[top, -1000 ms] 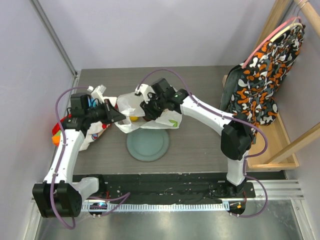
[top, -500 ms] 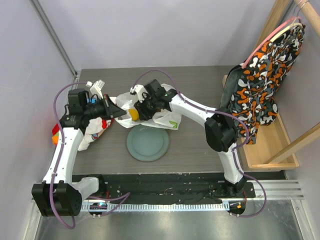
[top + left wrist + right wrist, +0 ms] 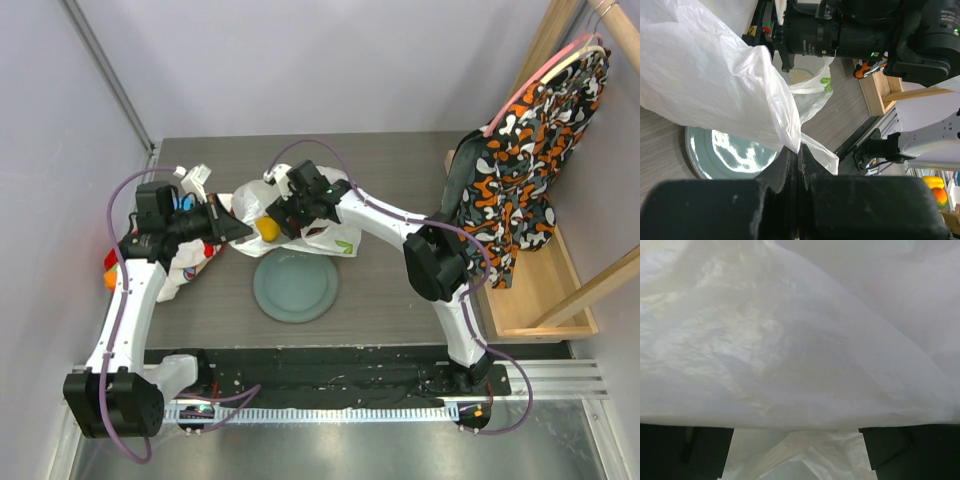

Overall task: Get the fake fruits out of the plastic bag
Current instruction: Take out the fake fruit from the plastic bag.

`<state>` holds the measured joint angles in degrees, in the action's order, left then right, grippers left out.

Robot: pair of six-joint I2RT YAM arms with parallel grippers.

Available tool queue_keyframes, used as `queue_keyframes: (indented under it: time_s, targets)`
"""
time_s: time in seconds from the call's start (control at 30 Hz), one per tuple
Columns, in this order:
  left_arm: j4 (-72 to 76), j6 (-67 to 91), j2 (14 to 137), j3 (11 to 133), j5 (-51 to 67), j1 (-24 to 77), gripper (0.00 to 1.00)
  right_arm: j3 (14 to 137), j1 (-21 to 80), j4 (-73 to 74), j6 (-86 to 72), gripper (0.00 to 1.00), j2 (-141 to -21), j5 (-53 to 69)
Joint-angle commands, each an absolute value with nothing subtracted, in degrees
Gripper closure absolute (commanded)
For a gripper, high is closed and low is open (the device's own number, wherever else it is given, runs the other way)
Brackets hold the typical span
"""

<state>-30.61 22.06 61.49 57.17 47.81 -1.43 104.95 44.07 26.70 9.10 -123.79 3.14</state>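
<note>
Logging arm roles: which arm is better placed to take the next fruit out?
Right. The right hand is open at the plastic bag, beside the yellow fruit; the left hand is shut, pinching the bag.

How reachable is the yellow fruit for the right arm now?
Probably yes, though not cleanly: the open right pincer sits right beside the yellow fruit, but its own camera shows only bag film in front, so the film may get caught too.

plastic bag point(image 3: 800, 340): fills my right wrist view, I see nothing behind it.
right gripper point(image 3: 796, 440): only the finger ends show, bottom edge cuts them.
plate point(image 3: 730, 155): beside the plastic bag.
yellow fruit point(image 3: 267, 229): in plain view from the top, kind unclear.
</note>
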Motion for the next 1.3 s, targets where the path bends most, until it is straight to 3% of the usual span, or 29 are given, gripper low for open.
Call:
queue_keyframes:
  time_s: [0.0,0.17,0.23,0.27,0.37,0.5,0.87,1.13,1.27]
  targets:
    - [-30.41,20.66,60.38,56.95,49.13,-1.76,1.0,102.04,43.94,26.01,9.75,0.03,-122.69,0.26]
    - [-30.15,20.66,60.73,57.13,49.13,-1.76,1.0,101.69,43.86,25.93,12.13,0.05,-124.98,-3.16]
    - [-30.23,20.65,60.82,57.13,49.04,-1.76,1.0,101.6,43.6,24.88,12.3,0.17,-124.72,-3.95]
    - [-30.15,20.65,60.73,57.04,48.87,-1.76,1.0,101.95,43.51,24.44,12.39,0.29,-124.28,-3.0]
    - [-30.15,20.57,60.82,56.87,48.25,-1.67,1.0,103.27,43.42,24.43,12.92,0.51,-122.18,-0.98]
    - [-29.45,20.39,61.87,56.86,47.2,-1.76,1.0,103.36,43.33,25.48,13.62,0.65,-115.68,4.47]
    - [-26.98,20.3,66.79,59.5,44.74,-1.67,1.0,91.94,43.24,28.82,17.22,0.7,-91.08,20.28]
    - [-24.61,23.63,71.71,64.68,42.37,-1.67,1.0,92.11,44.47,40.6,24.69,0.7,-96.14,36.46]
    - [-24.34,24.87,74.97,68.63,42.01,-1.67,1.0,99.64,46.4,45.07,30.74,0.7,-103.17,39.98]
